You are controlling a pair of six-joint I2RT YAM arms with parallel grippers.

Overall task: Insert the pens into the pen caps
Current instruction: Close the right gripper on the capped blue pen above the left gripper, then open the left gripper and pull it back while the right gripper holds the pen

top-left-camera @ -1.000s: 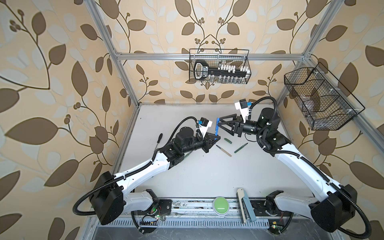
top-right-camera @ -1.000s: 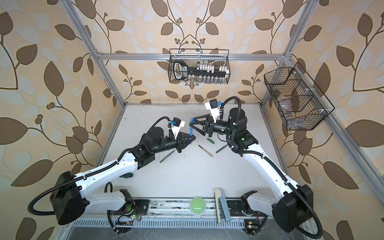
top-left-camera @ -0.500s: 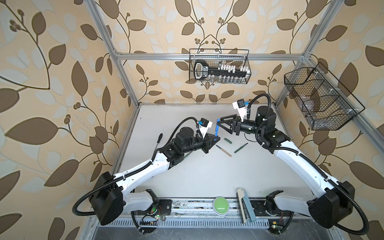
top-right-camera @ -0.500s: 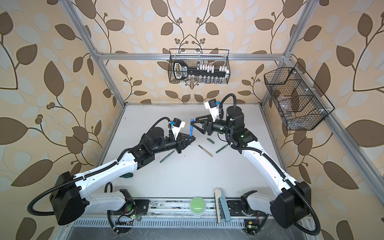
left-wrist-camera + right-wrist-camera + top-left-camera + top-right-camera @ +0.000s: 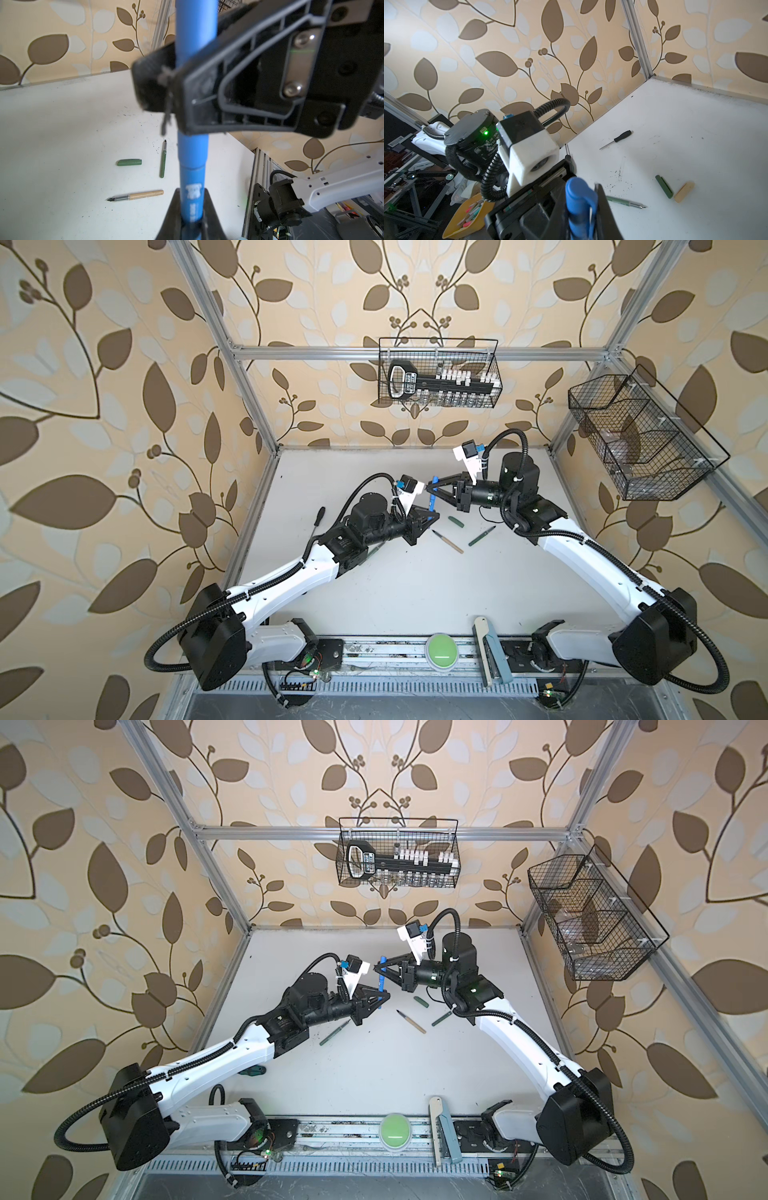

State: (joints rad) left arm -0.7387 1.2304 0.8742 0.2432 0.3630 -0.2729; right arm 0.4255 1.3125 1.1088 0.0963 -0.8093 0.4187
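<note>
Blue pen (image 5: 192, 193) stands roughly upright, upper end inside the blue cap (image 5: 193, 149) | your left gripper (image 5: 434, 515) is clenched on the barrel below the cap | your right gripper (image 5: 428, 488) is clamped on the cap, just above the left | green cap (image 5: 129, 162), green pen (image 5: 162, 162) and beige pen (image 5: 137, 195) lie on the table (image 5: 62, 124) beneath both.

Centre of frame, in a top view, we list one blue pen (image 5: 432, 502), near upright, its lower end clamped in the left gripper (image 5: 433, 516). The blue cap (image 5: 435, 480) at its upper end is pinched by the right gripper (image 5: 430, 488).

On the white table (image 5: 415, 593), to the right, we count:
- one dark green cap (image 5: 456, 521)
- one beige pen (image 5: 449, 541)
- one dark green pen (image 5: 482, 535)

A second green pen (image 5: 376, 549) lies partly under the left arm. A black-handled screwdriver (image 5: 316, 519) lies at the table's left edge.
</note>
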